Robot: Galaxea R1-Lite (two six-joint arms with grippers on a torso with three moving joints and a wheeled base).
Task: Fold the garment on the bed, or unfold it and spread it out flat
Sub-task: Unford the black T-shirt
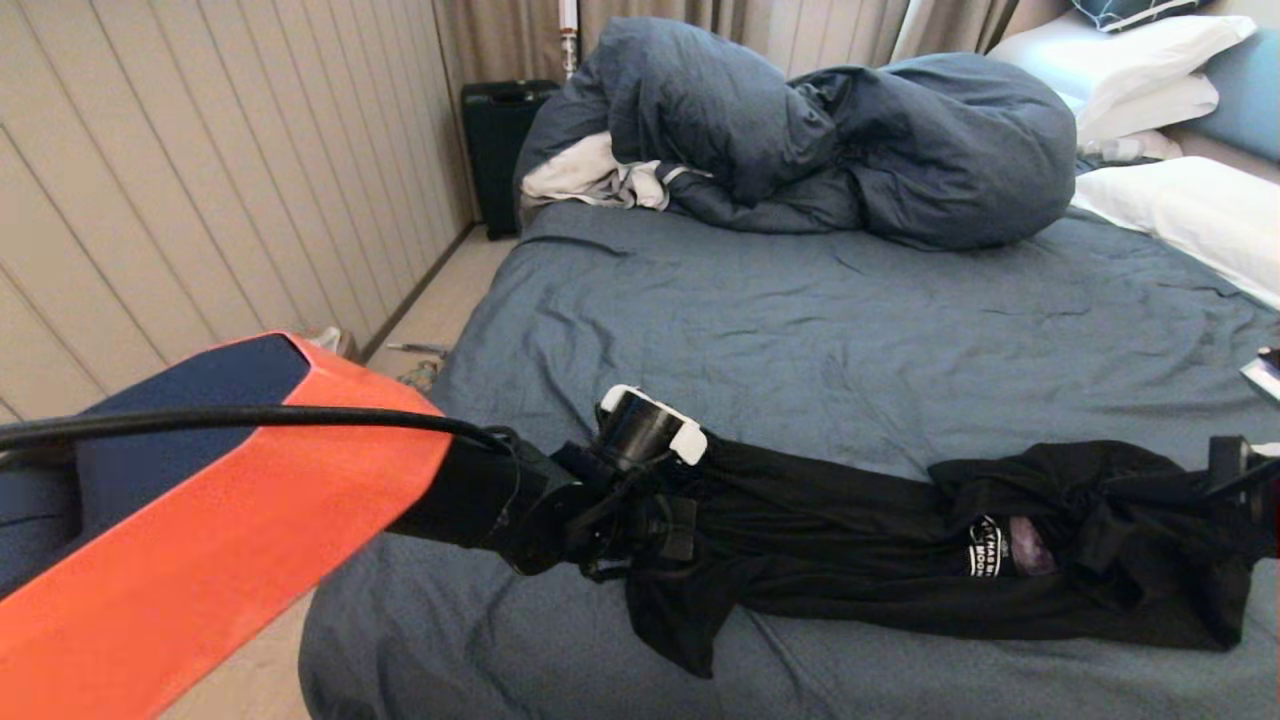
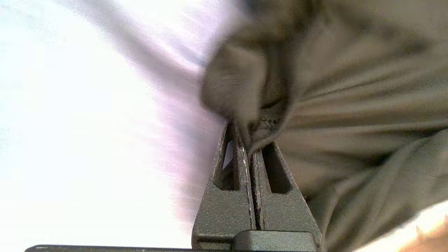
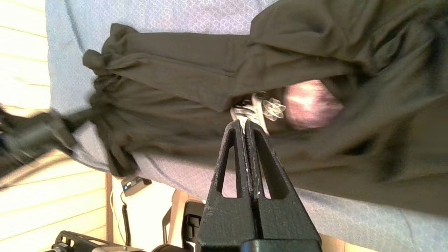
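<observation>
The garment (image 1: 860, 550), a black T-shirt, lies drawn out in a long bunched rope across the near part of the bed (image 1: 800, 330), its grey moon print and white lettering showing toward the right-hand end among the folds. It reads as stretched rather than slack, most likely because it is held at one end and perhaps both, so that the bundle can be pulled open and spread flat. At its left end the left gripper (image 2: 249, 140) has its two fingers pressed together with a pinch of dark cloth caught between the tips; from the left wrist view the fabric fans away from the jaws in taut ridges, which suggests the hold is on a hem or edge and already carries some pull. The right gripper (image 3: 244, 126) also has its fingers closed tight against each other, with no gap; the shirt hangs just beyond and to the side of the tips, with the lettering close by, but whether any cloth is actually nipped between them cannot be told. In the head view that arm reaches in at the far right end of the shirt. Well beyond both jaws, at the far side of the bed, sits a heaped dark-blue duvet (image 1: 820, 130) with a white cloth (image 1: 590, 180) tucked beside it, and white pillows (image 1: 1180, 210) lie to the right, all apart from the shirt.
</observation>
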